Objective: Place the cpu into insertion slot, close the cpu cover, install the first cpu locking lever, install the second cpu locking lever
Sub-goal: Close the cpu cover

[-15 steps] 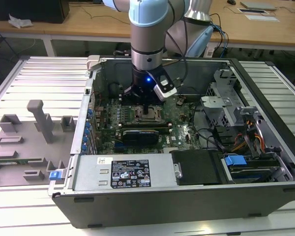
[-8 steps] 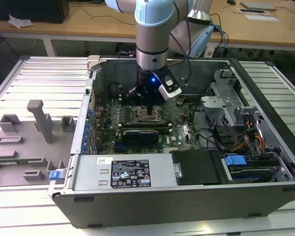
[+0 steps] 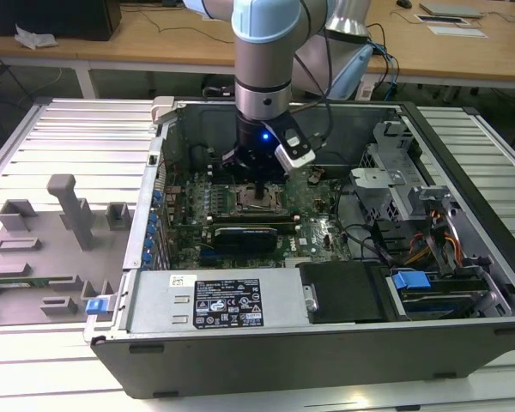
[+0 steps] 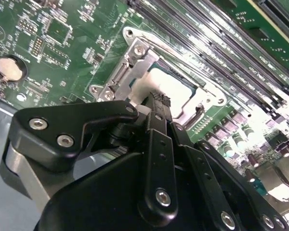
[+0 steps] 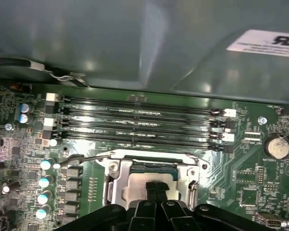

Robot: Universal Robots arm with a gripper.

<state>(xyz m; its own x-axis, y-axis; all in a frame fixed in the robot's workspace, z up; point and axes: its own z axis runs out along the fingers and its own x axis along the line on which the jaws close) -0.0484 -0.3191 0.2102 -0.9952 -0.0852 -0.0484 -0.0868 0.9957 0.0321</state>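
Over to the open computer case (image 3: 283,360) first, with the arm (image 3: 262,51) cut off at the exterior view's upper edge and reaching straight down to the motherboard (image 3: 326,225). Hard to make out the insertion slot (image 3: 245,199) from out there, tucked under the gripper (image 3: 262,190) and half in shadow. Closer in, in both wrist views: the gripper's own black linkage blocking the near half of the socket, memory slots (image 5: 135,120) running alongside. Down flat over the chip, by the look of it, the cpu cover (image 4: 135,62), a silvery frame with screws at its corners. Through its window, the cpu (image 4: 176,89), pale and smooth, seated in the slot, partly masked by the fingertips (image 5: 151,187). Pincer drawn together, tips side by side with barely a gap, right at the chip's top, gripping nothing; actual contact hard to judge. Along the socket's memory side, a thin wire lever (image 5: 86,157); latched or not, impossible to say.
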